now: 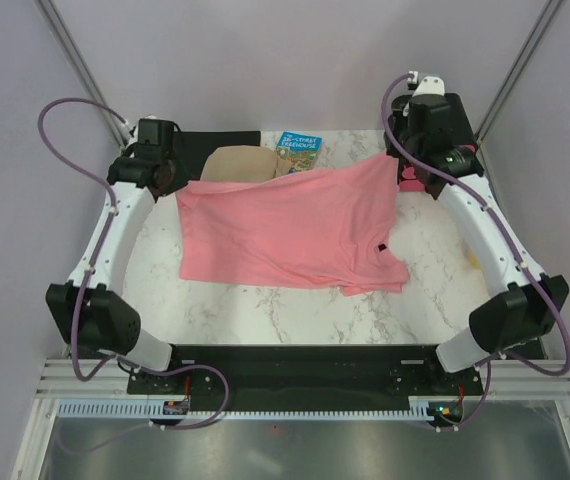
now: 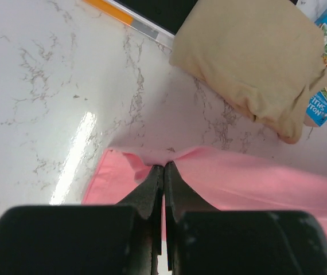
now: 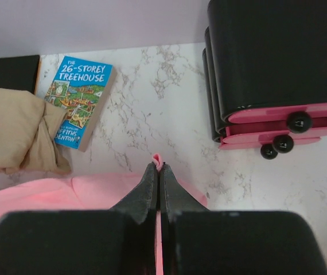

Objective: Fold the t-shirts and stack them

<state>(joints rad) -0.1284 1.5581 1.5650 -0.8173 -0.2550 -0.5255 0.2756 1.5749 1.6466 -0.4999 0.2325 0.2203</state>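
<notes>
A salmon-pink t-shirt (image 1: 285, 230) is held up by its far edge over the marble table, with a small dark label (image 1: 379, 246) near its right side. My left gripper (image 1: 178, 187) is shut on the shirt's far left corner, and in the left wrist view the cloth (image 2: 255, 183) bunches at the closed tips of that gripper (image 2: 163, 166). My right gripper (image 1: 397, 166) is shut on the far right corner. In the right wrist view a small fold of the pink cloth (image 3: 54, 192) pokes out past the tips of the right gripper (image 3: 158, 166).
A folded tan garment (image 1: 237, 165) lies just behind the shirt, with a blue paperback (image 1: 298, 150) beside it and a black mat (image 1: 220, 140) behind. A black box with pink drawer fronts (image 3: 278, 63) stands at the far right, close to my right gripper.
</notes>
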